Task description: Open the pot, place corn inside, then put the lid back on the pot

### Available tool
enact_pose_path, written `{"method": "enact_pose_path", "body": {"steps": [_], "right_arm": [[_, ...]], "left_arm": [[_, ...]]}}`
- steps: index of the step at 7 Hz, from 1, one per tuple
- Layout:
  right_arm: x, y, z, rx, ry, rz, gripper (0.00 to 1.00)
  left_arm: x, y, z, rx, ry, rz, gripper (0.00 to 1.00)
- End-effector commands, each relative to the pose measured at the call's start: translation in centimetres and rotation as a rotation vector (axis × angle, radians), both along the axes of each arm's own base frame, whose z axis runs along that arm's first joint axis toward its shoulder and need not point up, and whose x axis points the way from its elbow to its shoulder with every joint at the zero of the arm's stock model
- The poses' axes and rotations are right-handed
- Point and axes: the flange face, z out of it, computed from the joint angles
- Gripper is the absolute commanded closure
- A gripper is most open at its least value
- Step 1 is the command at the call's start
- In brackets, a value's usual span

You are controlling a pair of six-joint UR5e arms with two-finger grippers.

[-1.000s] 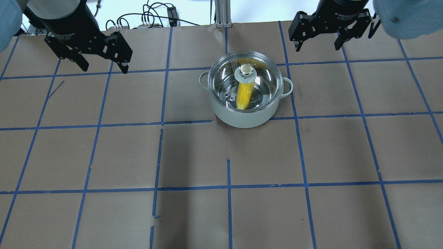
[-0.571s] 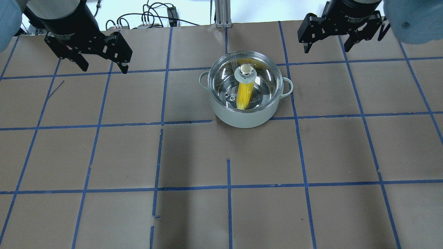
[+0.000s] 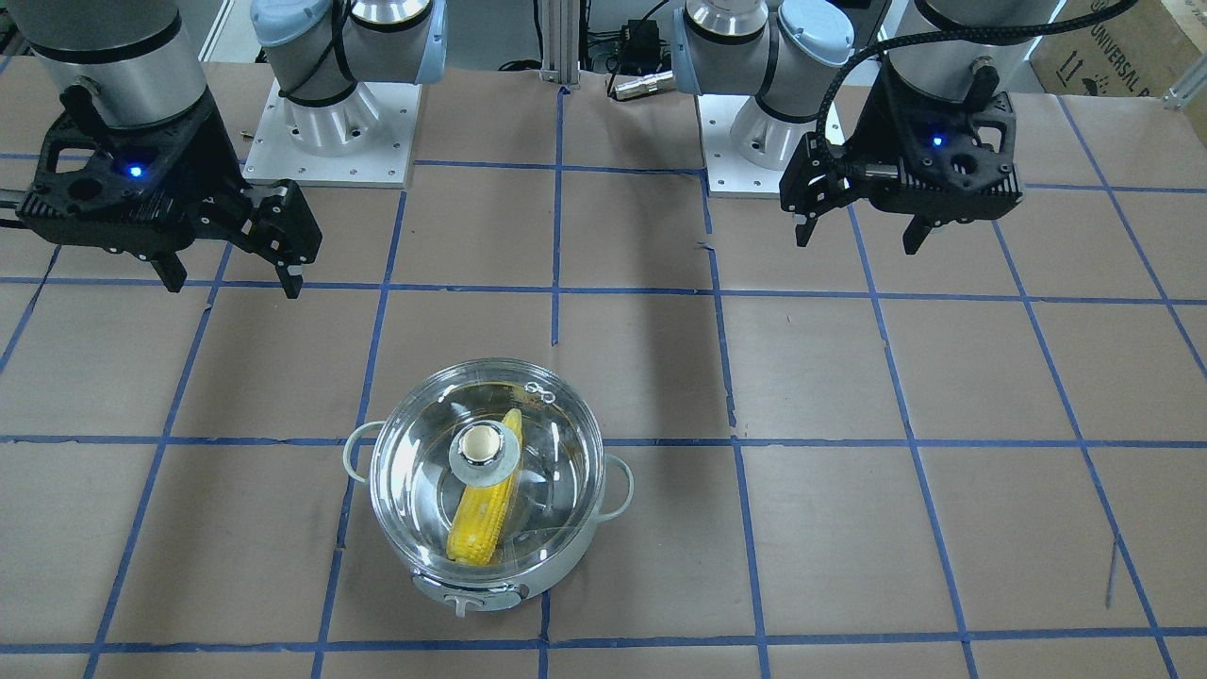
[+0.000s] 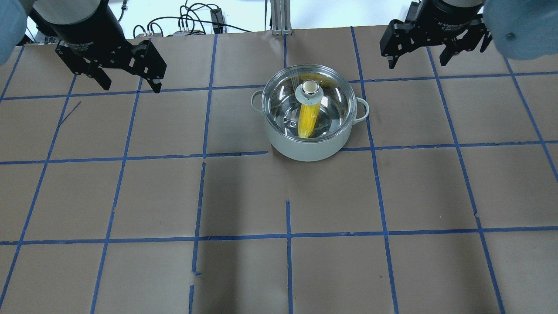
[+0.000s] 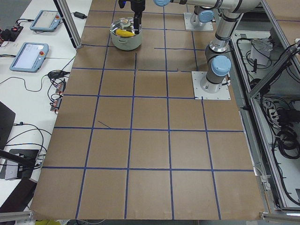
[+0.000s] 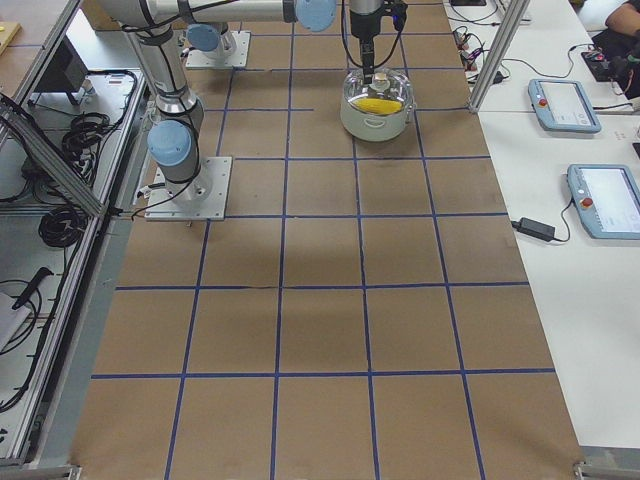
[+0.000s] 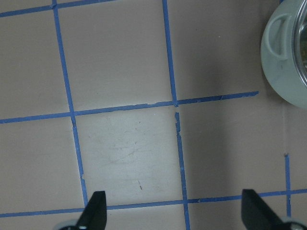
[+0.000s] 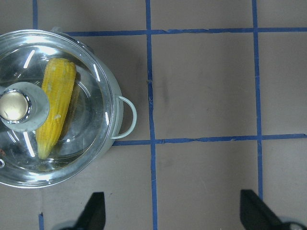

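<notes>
The pot (image 4: 305, 150) stands on the table between the two arms, with pale mint outer wall and loop handles. The clear glass lid (image 4: 335, 93) sits closed on it, its cream-topped knob (image 4: 309, 87) at the centre. The yellow corn (image 4: 308, 122) lies inside under the glass. The pot (image 3: 566, 552), lid (image 3: 561, 443) and corn (image 3: 476, 528) also show in the front-facing view. My left gripper (image 4: 130, 85) is open and empty, well to the pot's left. My right gripper (image 4: 420, 63) is open and empty, off to the pot's right; its wrist view shows the corn (image 8: 55, 110).
Brown paper with a blue tape grid covers the table (image 4: 279, 261). The arm bases (image 3: 330, 123) stand at the robot's side of the table. Cables (image 4: 187, 22) and an aluminium post (image 4: 279, 17) sit beyond the far edge. Teach pendants (image 6: 605, 200) lie on the side bench.
My right gripper has moved away from the pot, farther right, still open. The left gripper, pot, lid and corn have not moved.
</notes>
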Motion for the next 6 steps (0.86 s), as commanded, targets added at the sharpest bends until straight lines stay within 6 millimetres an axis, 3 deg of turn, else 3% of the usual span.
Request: {"method": "enact_pose_path", "body": {"steps": [1,4,5,6], "right_arm": [[0.2,0.1,0.6,-0.012,-0.008,0.000,0.01],[1.2,0.3,0.6,-0.015,-0.019,0.015,0.01],[1.8,0.4,0.9,-0.030,-0.020,0.025,0.01],[2.0,0.4,0.7,-0.029,-0.020,0.026,0.01]], "left_arm": [[-0.1,-0.2,-0.1,-0.003,0.006,0.009,0.00],[-0.2,-0.7,-1.3,-0.037,0.013,0.027,0.00],[-0.2,-0.5,-3.3,-0.003,0.013,0.039,0.00],[-0.2,0.4,-2.1,-0.059,0.017,0.027,0.00]]}}
